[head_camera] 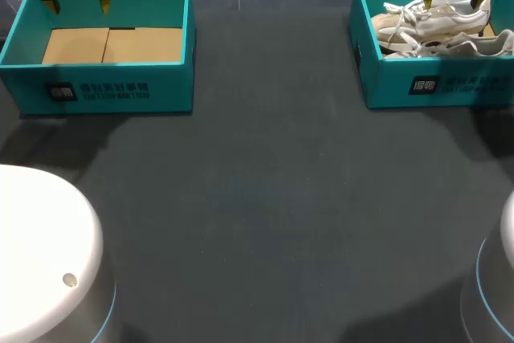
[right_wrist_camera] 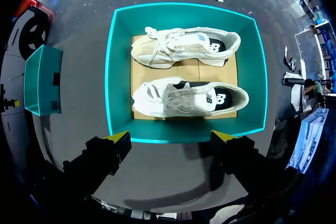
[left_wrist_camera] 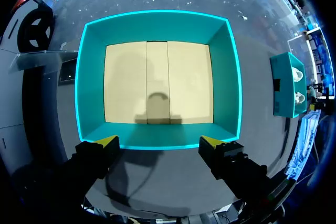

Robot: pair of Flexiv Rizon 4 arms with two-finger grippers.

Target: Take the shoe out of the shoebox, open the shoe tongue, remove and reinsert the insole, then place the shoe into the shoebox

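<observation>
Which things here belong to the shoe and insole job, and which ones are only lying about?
Belongs to the job: pair of white sneakers; right shoebox, holding them; right tool, open above it.
Just lying about, as it seems: left shoebox, empty but for its cardboard floor; left tool, open above it.

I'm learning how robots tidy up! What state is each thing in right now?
Left box: open, empty.
Right box: open, holding two shoes.
Shoes: inside right box, standing upright.
Left end effector: open, empty, over left box.
Right end effector: open, empty, over right box.
</observation>
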